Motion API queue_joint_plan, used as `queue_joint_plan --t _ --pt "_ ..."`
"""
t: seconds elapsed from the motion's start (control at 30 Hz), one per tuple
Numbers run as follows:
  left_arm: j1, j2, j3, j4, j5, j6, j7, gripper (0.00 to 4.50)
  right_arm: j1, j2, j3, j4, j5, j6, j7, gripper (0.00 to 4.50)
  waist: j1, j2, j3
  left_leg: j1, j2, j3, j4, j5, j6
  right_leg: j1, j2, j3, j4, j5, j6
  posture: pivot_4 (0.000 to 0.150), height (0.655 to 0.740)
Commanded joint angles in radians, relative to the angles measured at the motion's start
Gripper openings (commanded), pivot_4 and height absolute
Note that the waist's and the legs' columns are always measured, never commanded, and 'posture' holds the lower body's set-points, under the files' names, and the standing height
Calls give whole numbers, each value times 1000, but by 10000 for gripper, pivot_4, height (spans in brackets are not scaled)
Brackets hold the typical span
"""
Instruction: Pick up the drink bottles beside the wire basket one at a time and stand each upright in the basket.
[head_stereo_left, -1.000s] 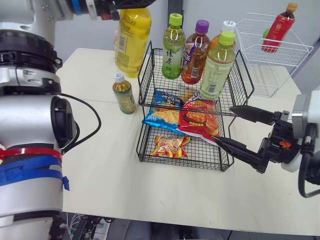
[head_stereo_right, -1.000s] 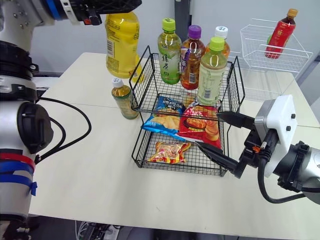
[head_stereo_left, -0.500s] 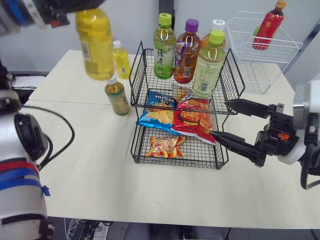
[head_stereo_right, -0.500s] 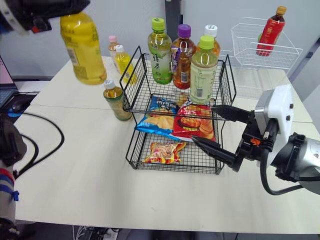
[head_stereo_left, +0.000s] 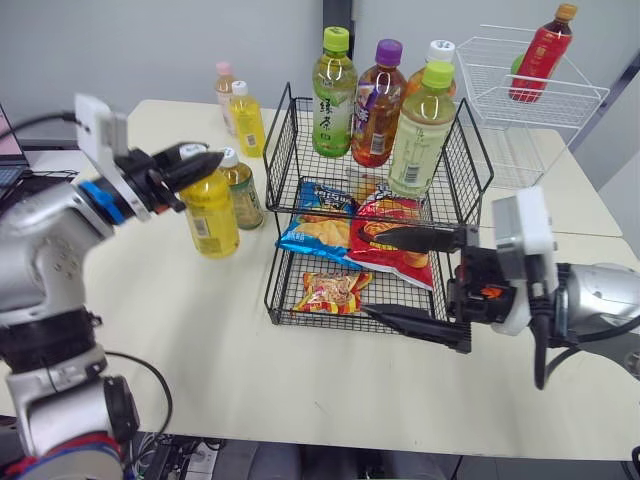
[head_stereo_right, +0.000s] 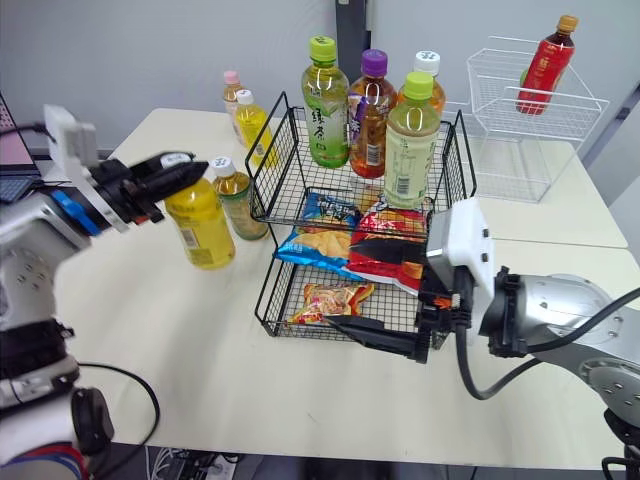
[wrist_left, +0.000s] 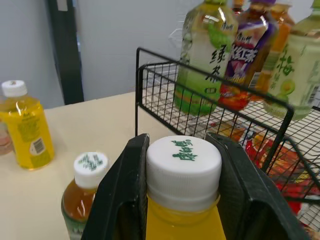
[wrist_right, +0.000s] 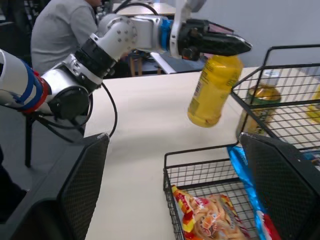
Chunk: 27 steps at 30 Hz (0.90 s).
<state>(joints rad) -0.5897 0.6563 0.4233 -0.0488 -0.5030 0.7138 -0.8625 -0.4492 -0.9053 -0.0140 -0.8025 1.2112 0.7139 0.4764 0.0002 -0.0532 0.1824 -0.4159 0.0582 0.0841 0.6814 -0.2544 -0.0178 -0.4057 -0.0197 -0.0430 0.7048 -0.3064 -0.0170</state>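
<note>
The yellow plastic bottle (head_stereo_left: 210, 212) is clenched at its cap by the left gripper (head_stereo_left: 205, 165). The right gripper (head_stereo_left: 372, 275) is held with its jaws released. The bottle could be swung against the black wire basket (head_stereo_left: 283, 130).

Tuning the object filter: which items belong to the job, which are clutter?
Job: left gripper holding large yellow bottle, amber tea bottle, small yellow bottle, pink-capped bottle, black wire basket.
Clutter: red chip bag, blue chip bag, snack packet, white wire basket, red bottle.

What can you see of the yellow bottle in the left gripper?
The yellow bottle looks like clear plastic holding yellow drink, with a yellow label and a white cap printed green. The left gripper is shut on the cap. The bottle leans slightly beside a small tea bottle, left of the wire basket.
</note>
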Motion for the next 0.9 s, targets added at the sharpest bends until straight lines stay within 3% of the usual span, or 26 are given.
queue_joint_plan --t 0.03,0.33,0.57,0.9 --pt "41 -38 -10 -120 16 -128 63 13618 -20 10 5 4 -49 -1 34 45000 0 0 0 0 0 0 0 0 0 0 0 0 0 0 0 1500 7400" --pt "169 -161 -60 -131 31 -262 180 13618 -37 48 23 18 -96 15 73 45000 -2 0 0 0 0 0 0 0 1 0 0 0 0 0 -1 1500 7400" --pt "242 -155 -83 -147 30 -280 195 13618 -48 71 19 23 -111 29 81 45000 -2 0 0 1 0 0 0 -2 3 0 0 0 1 0 -1 1500 7400" --pt "319 -125 -80 -185 -20 -246 190 44767 -46 88 10 22 -127 38 87 45000 -3 1 -1 2 0 0 -1 -2 3 1 0 0 1 0 -1 1500 7400"
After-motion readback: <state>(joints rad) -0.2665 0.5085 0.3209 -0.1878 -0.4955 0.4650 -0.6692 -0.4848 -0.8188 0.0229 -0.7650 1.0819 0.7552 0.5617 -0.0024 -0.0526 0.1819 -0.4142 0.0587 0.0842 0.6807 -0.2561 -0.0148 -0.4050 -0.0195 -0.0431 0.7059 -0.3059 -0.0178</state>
